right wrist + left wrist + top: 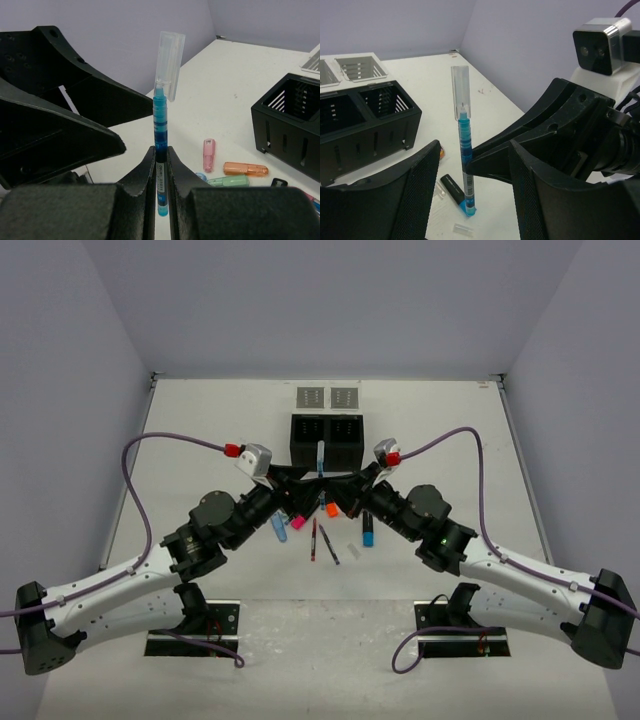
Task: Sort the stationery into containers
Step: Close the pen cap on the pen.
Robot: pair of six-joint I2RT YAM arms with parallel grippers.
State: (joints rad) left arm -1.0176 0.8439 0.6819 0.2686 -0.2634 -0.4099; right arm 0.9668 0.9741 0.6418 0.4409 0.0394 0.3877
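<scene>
Left jaws: we see the left gripper released, its two black jaws spread to either side of the upright pen and touching it on neither side.
Held pen: we find the thin blue-barrelled plastic pen with a clear cap standing upright between the two grippers, cap uppermost. It is on the near side of the box and outside both compartments.
Right jaws: we see the right gripper clenched on the pen's lower barrel, its tips pressed against both sides.
Box: the black rectangular slotted plastic box with two square compartments sits at mid-table, just beyond the grippers.
White box: one white slotted plastic box with two compartments stands just behind the black box, toward the far edge.
Loose stationery, from above: on the white table, beneath and just nearer than the grippers, we pick out these items.
- the stubby blue highlighter
- the stubby pink highlighter
- the thin red pen
- the thin dark pen
- the stubby orange highlighter
- the small clear plastic piece
- the black-and-blue marker
Loose stationery, right wrist view: we also see the salmon-pink stubby highlighter and the pale green stubby highlighter lying close together on the table, apart from the box.
</scene>
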